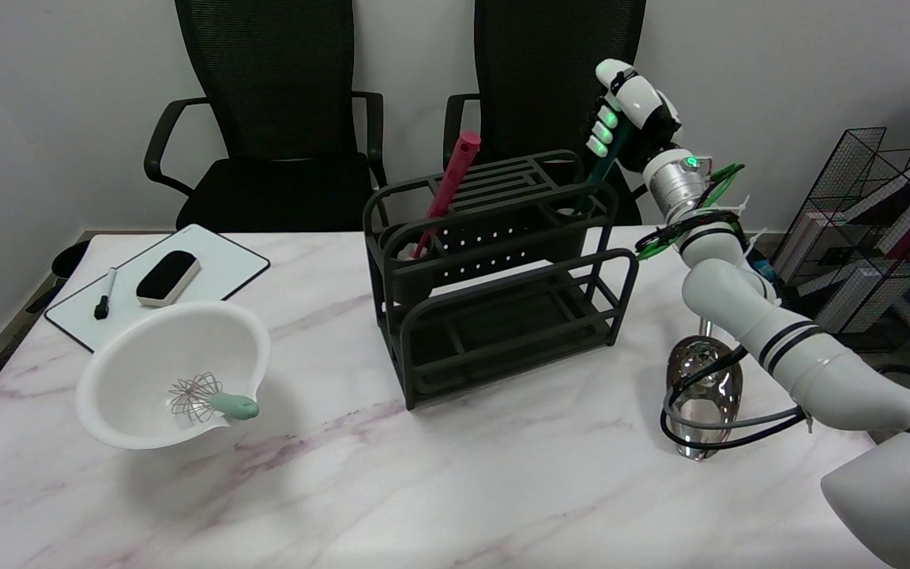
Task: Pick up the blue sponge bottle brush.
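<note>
**Right hand closed on teal brush handle above the rack**

Right hand (621,111), black and white, held high over the far right end of the dark grey two-tier plastic dish rack (494,269). Fingers wrapped around a thin dark teal handle, which I take for the blue sponge bottle brush (599,175). Handle slants down and left from the fist into the round cup holder at the rack's upper right corner. Sponge head hidden inside the holder; cannot tell whether it has cleared the cup bottom.

White right arm (747,308) climbs from lower right of the picture, green and black cables looped about the wrist.

A magenta-pink brush with a tubular handle (449,186) stands tilted in the holder at the rack's upper left corner, leaning toward the right.

On the white marble-pattern table (455,474):
- white plastic mixing bowl (147,356) at left, tipped toward the camera, with a small wire whisk with a mint-green handle (210,399) lying inside, handle on the rim
- small whiteboard (218,261) behind the bowl, bearing a black felt eraser (168,276) and a black marker pen (105,294)
- shiny chrome ladle-like object (704,387) near the right edge, partly behind the arm

Two black mesh office chairs (281,118) stand beyond the table against the wall. Black wire rack with books (881,229) at far right.
</note>
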{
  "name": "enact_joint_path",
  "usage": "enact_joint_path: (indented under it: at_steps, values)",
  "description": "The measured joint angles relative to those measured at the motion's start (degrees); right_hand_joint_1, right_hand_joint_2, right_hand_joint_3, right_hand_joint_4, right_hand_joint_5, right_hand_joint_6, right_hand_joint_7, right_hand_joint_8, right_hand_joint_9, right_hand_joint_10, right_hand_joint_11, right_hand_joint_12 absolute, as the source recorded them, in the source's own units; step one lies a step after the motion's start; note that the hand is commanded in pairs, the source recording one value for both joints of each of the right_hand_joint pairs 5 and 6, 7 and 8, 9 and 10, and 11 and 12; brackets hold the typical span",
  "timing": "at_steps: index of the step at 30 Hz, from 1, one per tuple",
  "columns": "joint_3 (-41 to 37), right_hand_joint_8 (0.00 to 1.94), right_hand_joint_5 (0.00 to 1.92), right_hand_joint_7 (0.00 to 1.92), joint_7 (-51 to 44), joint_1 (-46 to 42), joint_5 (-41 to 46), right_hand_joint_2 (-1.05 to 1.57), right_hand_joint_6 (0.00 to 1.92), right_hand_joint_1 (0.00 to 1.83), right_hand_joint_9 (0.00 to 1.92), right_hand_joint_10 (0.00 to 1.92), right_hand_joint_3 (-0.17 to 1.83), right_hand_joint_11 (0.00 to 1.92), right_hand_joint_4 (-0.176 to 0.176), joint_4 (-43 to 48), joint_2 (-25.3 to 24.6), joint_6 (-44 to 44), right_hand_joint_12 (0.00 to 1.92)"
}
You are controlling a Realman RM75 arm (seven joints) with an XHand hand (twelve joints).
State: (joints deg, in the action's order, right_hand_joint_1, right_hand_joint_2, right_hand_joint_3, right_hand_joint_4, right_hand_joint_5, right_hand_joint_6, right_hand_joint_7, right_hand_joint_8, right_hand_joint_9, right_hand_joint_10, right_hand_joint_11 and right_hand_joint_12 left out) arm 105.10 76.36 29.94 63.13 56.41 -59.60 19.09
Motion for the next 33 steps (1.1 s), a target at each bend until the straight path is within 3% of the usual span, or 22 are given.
enact_joint_path:
  at_steps: [33]
  values:
    - [1.1, 1.92, 1.92, 1.92, 0.0, 3.1, -0.1, 1.57, 1.92, 0.97, 1.92, 1.92, 0.59, 1.92, 0.000, 3.5, 1.9, -9.1, 1.92]
